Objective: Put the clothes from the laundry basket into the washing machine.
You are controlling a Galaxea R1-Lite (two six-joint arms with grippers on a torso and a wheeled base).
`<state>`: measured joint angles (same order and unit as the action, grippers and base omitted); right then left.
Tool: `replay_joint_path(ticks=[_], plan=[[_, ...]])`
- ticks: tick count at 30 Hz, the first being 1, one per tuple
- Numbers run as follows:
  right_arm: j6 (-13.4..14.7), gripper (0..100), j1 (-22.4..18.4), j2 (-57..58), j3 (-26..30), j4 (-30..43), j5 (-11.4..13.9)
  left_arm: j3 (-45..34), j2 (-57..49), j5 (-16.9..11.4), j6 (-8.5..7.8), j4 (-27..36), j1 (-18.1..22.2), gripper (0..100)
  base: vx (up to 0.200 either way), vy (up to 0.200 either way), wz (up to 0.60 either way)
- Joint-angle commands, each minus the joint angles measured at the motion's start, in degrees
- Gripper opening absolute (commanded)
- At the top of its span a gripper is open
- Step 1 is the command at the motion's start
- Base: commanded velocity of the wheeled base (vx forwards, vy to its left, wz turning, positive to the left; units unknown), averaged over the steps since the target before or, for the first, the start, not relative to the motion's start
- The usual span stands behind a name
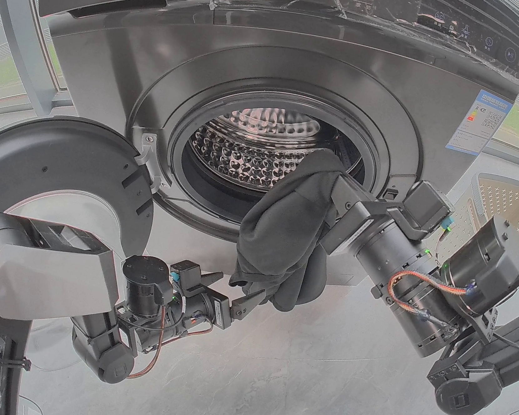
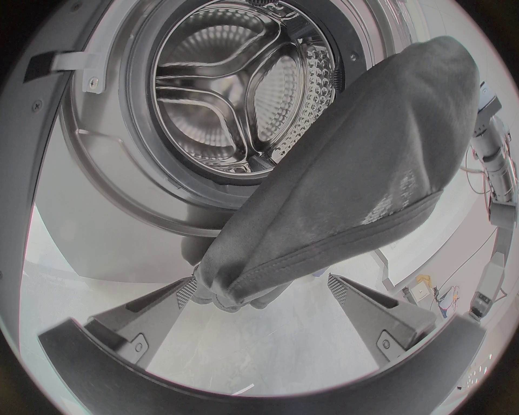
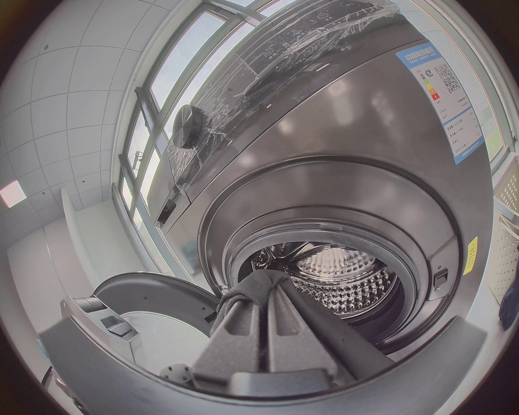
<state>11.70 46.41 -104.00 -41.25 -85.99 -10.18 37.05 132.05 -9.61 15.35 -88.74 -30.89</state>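
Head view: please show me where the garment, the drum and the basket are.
garment (image 1: 286,221), head view, middle of the hanging dark cloth.
drum (image 1: 248,153), head view, dimpled inner wall.
basket (image 1: 512,203), head view, perforated side wall.

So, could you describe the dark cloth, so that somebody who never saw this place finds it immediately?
Find the big grey front-loading washing machine with its round door open. Before the drum opening hangs a dark grey fabric garment, pinched at its top by the right tool. Unlike the hard metal and plastic around it, it is soft and droops.
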Motion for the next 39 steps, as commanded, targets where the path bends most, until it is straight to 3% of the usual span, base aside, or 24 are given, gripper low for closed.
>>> replay_joint_path(ticks=[1, 10, 11, 25, 30, 32, 35, 39], plan=[[0.0, 0, 0.3, 0.6, 0.1, 0.0, 0.0, 2.3, 3.1, -0.1, -0.85, 0.0, 0.3, 100, 0.0, 0.0, 0.0], [0.0, 0, 0.6, 1.5, 2.1, -0.3, 0.0, 6.7, 4.8, -0.1, -0.85, 0.1, 0.6, 100, 0.0, 0.0, 0.0], [0.0, 0, 0.6, 1.5, 2.1, -0.3, 0.0, 7.1, 5.1, -0.1, -0.85, 0.1, 0.5, 0, 0.0, 0.0, 0.0], [0.0, 0, 0.4, 2.0, 2.9, -0.3, 0.0, 9.8, 5.5, 0.0, -0.93, -0.3, -0.7, 0, 0.0, 0.0, 0.0], [0.1, 0, -2.3, 1.4, 3.5, 0.6, -0.1, 1.5, -4.2, -0.1, -1.11, -0.3, -1.0, 0, 0.0, 0.0, 0.0], [0.1, 0, -4.9, 0.7, 6.0, 0.3, 0.1, -6.9, -14.3, -0.7, -0.85, -0.3, -0.7, 0, 0.0, 0.0, 0.0], [0.1, 0, -5.4, -0.8, 8.1, 0.0, 0.1, -13.8, -24.2, -1.5, -0.58, -0.3, -0.7, 0, 0.0, 0.0, 0.0], [0.1, 0, -6.2, -3.2, 8.8, -0.2, 0.2, -17.5, -32.6, -2.1, -0.32, -0.1, -0.6, 0, 0.0, 0.0, 0.0]])
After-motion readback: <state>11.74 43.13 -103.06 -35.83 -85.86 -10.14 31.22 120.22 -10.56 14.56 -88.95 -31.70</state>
